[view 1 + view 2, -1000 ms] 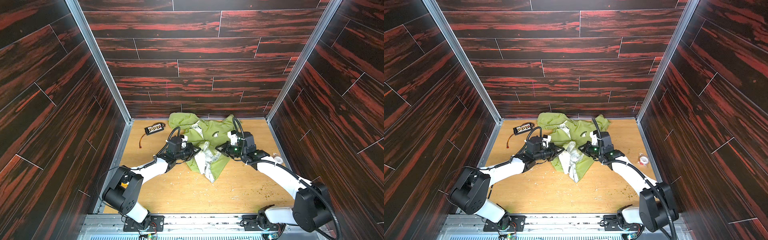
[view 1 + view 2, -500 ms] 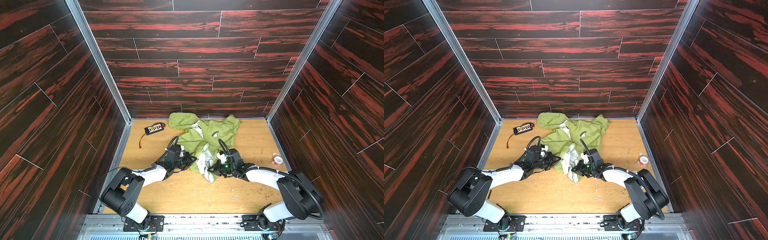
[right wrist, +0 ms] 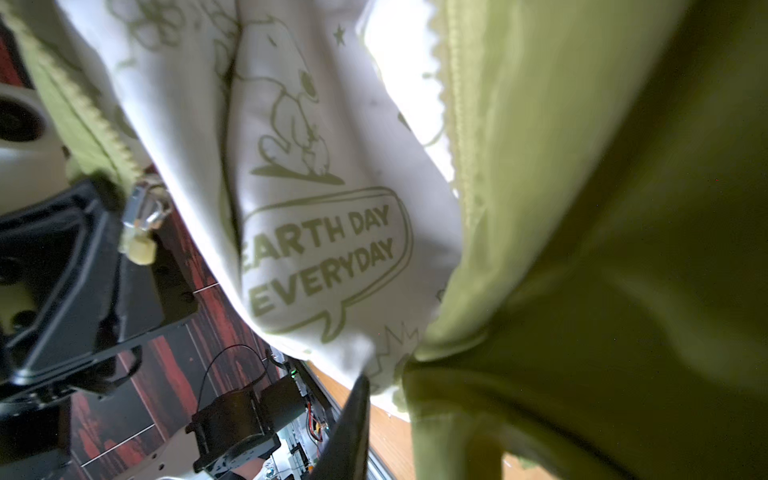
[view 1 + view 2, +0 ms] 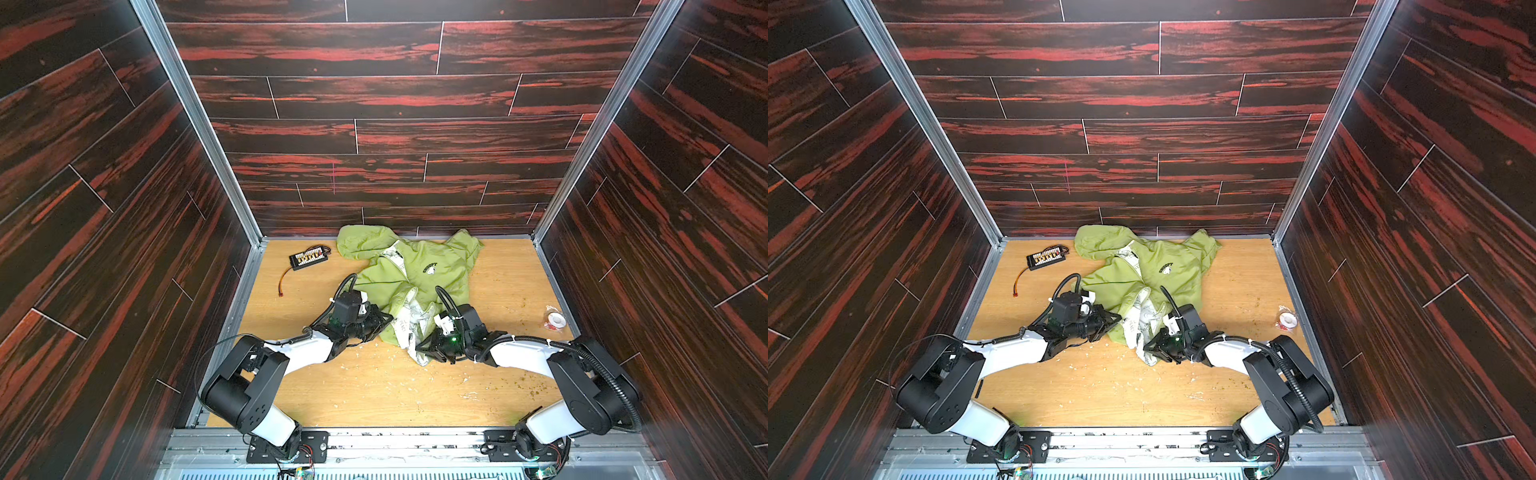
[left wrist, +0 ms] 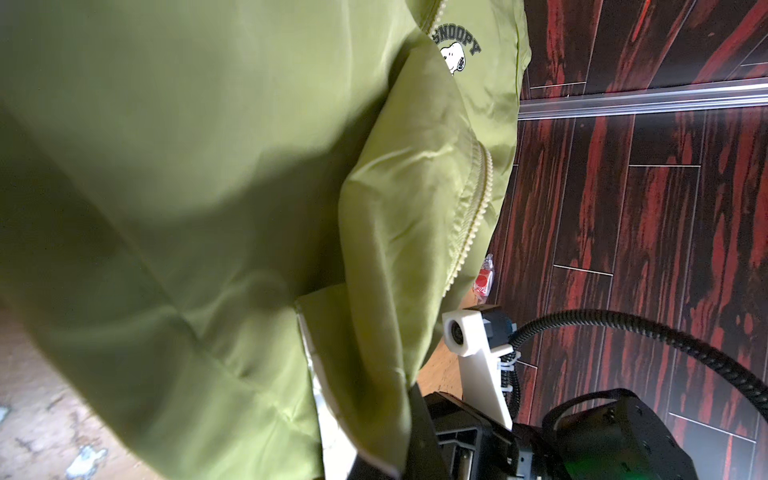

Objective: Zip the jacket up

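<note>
OK, L gripper (image 4: 385,322) clenched on jacket (image 4: 432,270) hem; R gripper (image 4: 424,353) can't tell. Slider (image 3: 141,216) sits by L; zip (image 5: 469,216) runs away from you.

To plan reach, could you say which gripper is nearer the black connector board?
Left. The left gripper, at the jacket, is front-right of the board; the right gripper lies farther right.

A light wooden tabletop (image 4: 374,399) carries everything. A thin lime-green hooded jacket (image 4: 419,270) lies crumpled on its far middle part, with white printed lining showing. At the far left lies a black rectangular connector board (image 4: 308,258) with a thin red wire (image 4: 284,284) trailing nearer. A small white tape roll in clear wrapping (image 4: 555,321) sits by the right edge. Small white flecks (image 4: 470,395) dot the near part.
</note>
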Controlling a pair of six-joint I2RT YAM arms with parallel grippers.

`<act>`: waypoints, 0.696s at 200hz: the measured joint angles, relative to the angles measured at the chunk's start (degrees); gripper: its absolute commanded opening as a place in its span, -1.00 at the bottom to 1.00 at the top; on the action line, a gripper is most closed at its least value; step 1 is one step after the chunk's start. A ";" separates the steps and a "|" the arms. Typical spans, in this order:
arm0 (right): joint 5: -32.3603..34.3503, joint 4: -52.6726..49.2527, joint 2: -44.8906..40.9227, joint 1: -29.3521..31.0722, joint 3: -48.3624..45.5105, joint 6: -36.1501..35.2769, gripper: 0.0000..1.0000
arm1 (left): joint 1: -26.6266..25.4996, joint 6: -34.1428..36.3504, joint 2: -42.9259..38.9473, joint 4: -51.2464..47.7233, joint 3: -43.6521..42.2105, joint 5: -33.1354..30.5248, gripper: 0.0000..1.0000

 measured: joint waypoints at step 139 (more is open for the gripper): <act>10.56 -28.74 -0.02 0.00 13.49 -15.45 -0.41 | -1.75 -0.68 0.96 2.71 0.17 -0.15 -1.00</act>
